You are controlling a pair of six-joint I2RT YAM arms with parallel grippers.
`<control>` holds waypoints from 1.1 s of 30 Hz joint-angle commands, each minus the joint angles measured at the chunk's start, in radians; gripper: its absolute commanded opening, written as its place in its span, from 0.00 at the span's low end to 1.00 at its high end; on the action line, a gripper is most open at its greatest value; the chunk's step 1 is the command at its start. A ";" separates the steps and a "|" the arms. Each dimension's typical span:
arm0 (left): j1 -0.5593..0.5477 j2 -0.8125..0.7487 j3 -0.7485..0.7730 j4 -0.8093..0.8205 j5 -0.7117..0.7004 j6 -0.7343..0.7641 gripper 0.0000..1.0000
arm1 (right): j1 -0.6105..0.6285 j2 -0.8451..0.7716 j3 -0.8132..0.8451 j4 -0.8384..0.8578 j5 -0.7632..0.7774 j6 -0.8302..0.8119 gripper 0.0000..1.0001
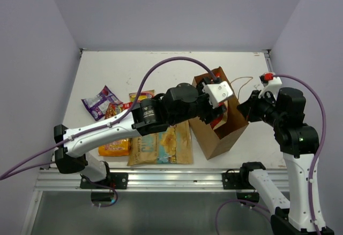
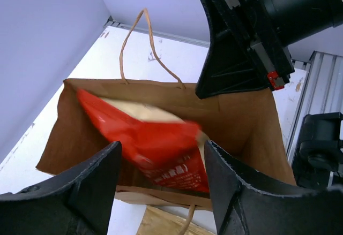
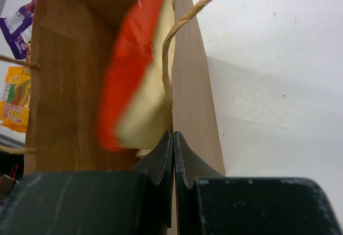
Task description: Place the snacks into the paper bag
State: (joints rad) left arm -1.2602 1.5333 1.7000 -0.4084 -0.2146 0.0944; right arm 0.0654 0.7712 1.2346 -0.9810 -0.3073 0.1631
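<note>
The brown paper bag [image 1: 221, 133] stands open at the table's right of centre. My left gripper [image 2: 161, 148] is open just above its mouth. A red-and-cream packet [image 2: 155, 141] lies blurred inside the bag, free of the fingers; it also shows in the right wrist view [image 3: 126, 80] and the top view [image 1: 218, 118]. My right gripper [image 3: 173, 134] is shut on the bag's right wall [image 3: 193, 96] at the rim. The other snacks lie left of the bag: a large tan-and-blue packet [image 1: 161, 146], an orange-yellow one [image 1: 115, 146], a purple one [image 1: 101, 101], a small red one [image 1: 114, 110] and a multicoloured one [image 1: 140, 96].
The bag's twine handles [image 2: 144, 37] stick up at its left and right rims. The right arm's wrist [image 2: 252, 37] hangs close above the bag's right side. The table's near edge is an aluminium rail [image 1: 161, 180]. Purple walls close in the table on three sides.
</note>
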 commanded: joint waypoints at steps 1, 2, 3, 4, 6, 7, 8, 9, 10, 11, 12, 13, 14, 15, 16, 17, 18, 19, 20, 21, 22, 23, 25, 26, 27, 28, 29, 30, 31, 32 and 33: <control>-0.005 -0.024 0.043 0.106 -0.057 -0.004 0.67 | 0.004 -0.004 0.029 -0.001 -0.019 -0.008 0.00; -0.004 -0.051 0.036 0.130 -0.078 -0.001 0.67 | 0.002 -0.003 0.031 -0.001 -0.019 -0.008 0.00; -0.005 -0.074 0.021 0.167 -0.118 0.001 0.67 | 0.002 -0.003 0.031 -0.001 -0.018 -0.008 0.00; -0.005 -0.103 -0.026 0.262 -0.137 0.013 0.68 | 0.002 -0.003 0.032 -0.001 -0.018 -0.008 0.00; -0.004 -0.211 -0.127 0.371 -0.204 0.019 0.69 | 0.002 -0.001 0.034 -0.005 -0.018 -0.010 0.00; -0.005 -0.252 -0.170 0.499 -0.239 0.027 0.69 | 0.002 -0.003 0.037 -0.005 -0.018 -0.008 0.00; -0.005 -0.342 -0.216 0.552 -0.279 0.034 0.69 | 0.002 -0.001 0.042 -0.008 -0.018 -0.011 0.00; -0.005 -0.389 -0.265 0.598 -0.377 0.042 0.70 | 0.002 -0.001 0.043 -0.010 -0.019 -0.010 0.00; -0.005 -0.433 -0.368 0.664 -0.434 0.069 0.70 | 0.002 -0.001 0.046 -0.012 -0.019 -0.010 0.00; -0.005 -0.520 -0.423 0.695 -0.506 0.086 0.70 | 0.002 -0.003 0.048 -0.012 -0.021 -0.011 0.00; -0.005 -0.566 -0.548 0.727 -0.699 0.090 0.70 | 0.002 -0.004 0.046 -0.013 -0.023 -0.011 0.00; -0.005 -0.675 -0.625 0.805 -0.795 0.081 0.71 | 0.002 -0.006 0.048 -0.012 -0.023 -0.010 0.00; -0.005 -0.734 -0.705 0.841 -0.868 0.088 0.71 | 0.002 -0.007 0.046 -0.012 -0.023 -0.010 0.00; -0.005 -0.793 -0.856 0.887 -0.893 0.097 0.72 | 0.002 -0.007 0.046 -0.012 -0.023 -0.013 0.00; -0.005 -0.896 -0.917 0.917 -0.919 0.073 0.73 | 0.002 -0.006 0.045 -0.012 -0.023 -0.013 0.00; -0.005 -0.927 -0.992 0.905 -0.996 0.056 0.73 | 0.002 -0.006 0.043 -0.010 -0.024 -0.014 0.00; -0.002 -0.949 -1.010 0.793 -1.050 -0.025 0.73 | 0.002 -0.001 0.045 -0.010 -0.026 -0.014 0.00; -0.004 -0.969 -1.014 0.686 -1.075 -0.089 0.73 | 0.002 -0.001 0.045 -0.012 -0.029 -0.014 0.00; -0.004 -0.969 -1.011 0.566 -1.104 -0.199 0.74 | 0.002 -0.001 0.045 -0.012 -0.032 -0.013 0.00; -0.004 -0.960 -0.998 0.451 -1.105 -0.366 0.75 | 0.002 -0.001 0.046 -0.013 -0.032 -0.016 0.00; -0.002 -0.926 -0.988 0.236 -1.091 -0.443 0.76 | 0.002 -0.003 0.045 -0.012 -0.032 -0.014 0.00; -0.004 -0.899 -0.975 0.126 -1.071 -0.534 0.78 | 0.002 -0.004 0.042 -0.012 -0.029 -0.014 0.00; -0.004 -0.784 -0.915 -0.186 -1.040 -0.816 0.83 | 0.001 -0.007 0.039 -0.012 -0.029 -0.013 0.00; -0.002 -0.745 -0.889 -0.251 -1.001 -0.869 0.87 | 0.002 -0.007 0.040 -0.012 -0.032 -0.013 0.00; 0.002 -0.705 -0.878 -0.329 -0.970 -0.925 0.90 | 0.002 -0.010 0.037 -0.012 -0.033 -0.010 0.00; 0.008 -0.634 -0.870 -0.351 -0.930 -0.935 0.91 | 0.002 -0.010 0.037 -0.012 -0.033 -0.010 0.00; 0.024 -0.603 -0.872 -0.365 -0.845 -0.944 0.93 | 0.002 -0.012 0.036 -0.012 -0.035 -0.010 0.00; 0.065 -0.576 -0.884 -0.345 -0.791 -0.923 0.95 | 0.002 -0.013 0.035 -0.012 -0.036 -0.008 0.00; 0.100 -0.546 -0.901 -0.322 -0.726 -0.902 0.95 | 0.002 -0.015 0.034 -0.012 -0.036 -0.008 0.00; 0.151 -0.544 -0.960 -0.290 -0.591 -0.885 0.96 | 0.002 -0.018 0.032 -0.012 -0.038 -0.010 0.00; 0.254 -0.553 -0.994 -0.205 -0.521 -0.836 1.00 | 0.002 -0.023 0.034 -0.013 -0.038 -0.008 0.00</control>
State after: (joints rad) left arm -1.1538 0.9962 0.7650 -0.5842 -0.9752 -0.6781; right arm 0.0654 0.7647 1.2419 -0.9886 -0.3122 0.1627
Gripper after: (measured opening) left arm 0.981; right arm 0.010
